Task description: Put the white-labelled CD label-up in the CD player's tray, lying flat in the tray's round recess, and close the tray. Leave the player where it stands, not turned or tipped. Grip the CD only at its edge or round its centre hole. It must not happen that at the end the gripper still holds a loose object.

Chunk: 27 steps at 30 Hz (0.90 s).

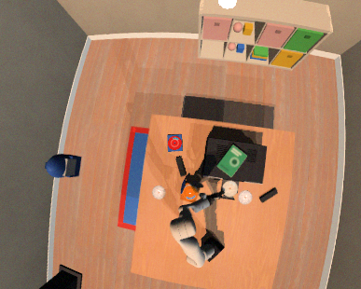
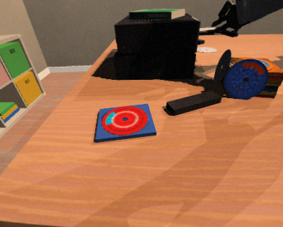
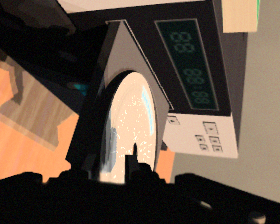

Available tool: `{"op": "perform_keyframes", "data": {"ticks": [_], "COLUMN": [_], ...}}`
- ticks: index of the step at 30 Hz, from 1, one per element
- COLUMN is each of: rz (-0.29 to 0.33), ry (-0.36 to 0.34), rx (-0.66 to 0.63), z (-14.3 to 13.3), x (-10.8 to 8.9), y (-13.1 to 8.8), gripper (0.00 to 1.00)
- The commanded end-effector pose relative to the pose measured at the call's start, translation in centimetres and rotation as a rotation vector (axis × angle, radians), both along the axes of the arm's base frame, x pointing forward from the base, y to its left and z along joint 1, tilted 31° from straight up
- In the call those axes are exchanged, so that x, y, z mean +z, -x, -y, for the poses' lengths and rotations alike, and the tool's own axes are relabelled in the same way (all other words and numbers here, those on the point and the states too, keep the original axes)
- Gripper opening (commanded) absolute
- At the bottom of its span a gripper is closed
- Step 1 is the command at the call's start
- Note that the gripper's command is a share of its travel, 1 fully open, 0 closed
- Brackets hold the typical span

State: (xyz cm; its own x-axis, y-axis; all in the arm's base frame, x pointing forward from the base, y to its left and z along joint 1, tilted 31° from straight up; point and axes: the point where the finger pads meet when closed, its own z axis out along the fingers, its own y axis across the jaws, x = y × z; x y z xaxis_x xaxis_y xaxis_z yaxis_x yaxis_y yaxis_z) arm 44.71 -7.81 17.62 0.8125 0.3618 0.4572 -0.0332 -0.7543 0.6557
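Note:
The CD player (image 1: 257,158) (image 2: 155,44) (image 3: 231,75) stands on the table with its tray (image 3: 123,47) out. A pale, glossy disc (image 1: 229,187) (image 2: 206,29) (image 3: 136,110), seemingly the white-labelled CD, is over the tray's round recess, face towards the wrist camera. A dark crescent shows along one side of it; whether it lies fully flat is unclear. My gripper (image 1: 222,192) (image 2: 219,31) (image 3: 112,170) is at the disc's near side, its fingers a narrow gap apart. The disc shows in this gap without seeming clamped. The fingertips partly hide its near part and centre.
A green book (image 1: 228,169) (image 2: 148,14) lies on the player. Other pale discs (image 1: 245,197) (image 1: 159,192) lie on the table. Black bars (image 1: 269,195) (image 1: 181,166), a red disc (image 1: 176,143) on a blue case, and an orange-topped stack (image 1: 189,192) with a blue disc (image 2: 248,82) leaning there stand around.

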Motion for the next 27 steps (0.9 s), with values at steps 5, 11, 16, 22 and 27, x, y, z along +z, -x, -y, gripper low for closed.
{"op": "perform_keyframes", "data": {"ticks": [5,11,16,22,27], "rz": [0.001,0.001,0.0,-0.001,-0.004], "ry": [0.0,0.0,-0.001,-0.004,-0.011], "rx": [0.0,0.0,0.0,0.002,0.005], "z": [0.02,0.02,0.02,0.03,0.05], "x": [0.03,0.03,0.03,0.03,0.03], "y": [0.0,0.0,0.0,0.0,0.0], "gripper": [0.24,0.24,0.24,0.24,0.24]}}
